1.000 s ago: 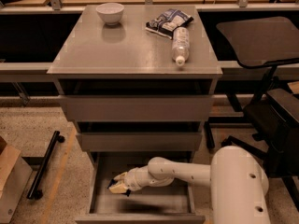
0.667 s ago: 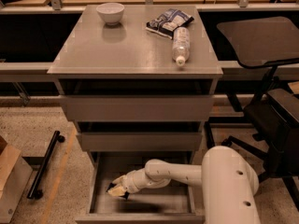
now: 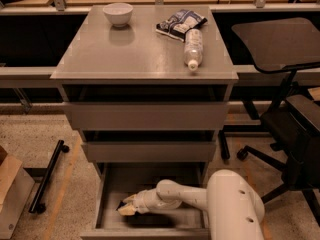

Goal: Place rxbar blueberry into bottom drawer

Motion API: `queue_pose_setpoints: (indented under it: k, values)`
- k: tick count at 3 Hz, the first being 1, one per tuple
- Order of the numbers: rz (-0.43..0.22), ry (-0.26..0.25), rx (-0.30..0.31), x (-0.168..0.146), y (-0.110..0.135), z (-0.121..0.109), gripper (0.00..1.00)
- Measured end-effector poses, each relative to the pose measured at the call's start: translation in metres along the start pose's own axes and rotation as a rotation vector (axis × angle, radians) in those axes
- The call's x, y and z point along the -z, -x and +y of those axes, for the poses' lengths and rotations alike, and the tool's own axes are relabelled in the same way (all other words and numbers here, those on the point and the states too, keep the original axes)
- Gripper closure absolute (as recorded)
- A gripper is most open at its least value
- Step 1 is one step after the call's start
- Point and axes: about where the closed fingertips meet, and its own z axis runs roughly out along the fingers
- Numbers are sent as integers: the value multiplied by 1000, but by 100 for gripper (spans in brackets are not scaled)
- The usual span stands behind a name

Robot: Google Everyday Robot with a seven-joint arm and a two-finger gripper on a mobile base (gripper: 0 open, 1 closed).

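Note:
The bottom drawer (image 3: 107, 194) of the grey cabinet is pulled open, showing its flat grey floor. My gripper (image 3: 126, 207) reaches into it from the right, low over the left half of the floor. It is opening around the rxbar blueberry (image 3: 121, 203), of which only a dark sliver shows between the pale fingertips. The white arm (image 3: 185, 196) runs back to the robot body at the lower right.
The two upper drawers (image 3: 145, 115) are shut or nearly shut. On the cabinet top stand a white bowl (image 3: 118, 13), a crinkled blue-and-white bag (image 3: 179, 22) and a lying clear bottle (image 3: 193, 48). A black office chair (image 3: 285, 109) stands to the right, and a black bar (image 3: 47, 176) lies on the floor to the left.
My gripper has sunk lower into the bottom drawer and shifted slightly left, now releasing the bar. Nothing on the cabinet top has moved.

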Motion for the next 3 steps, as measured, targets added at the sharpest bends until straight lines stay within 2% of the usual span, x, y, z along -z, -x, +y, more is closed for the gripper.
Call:
queue_pose_setpoints:
  k: [1,2,3]
  values:
    - [6,-3,-40,-16,-25,-16,35]
    - [19,-4,-54,-23,-36,-22,13]
    - [19,-2,-54,-24,-36,-21,0]
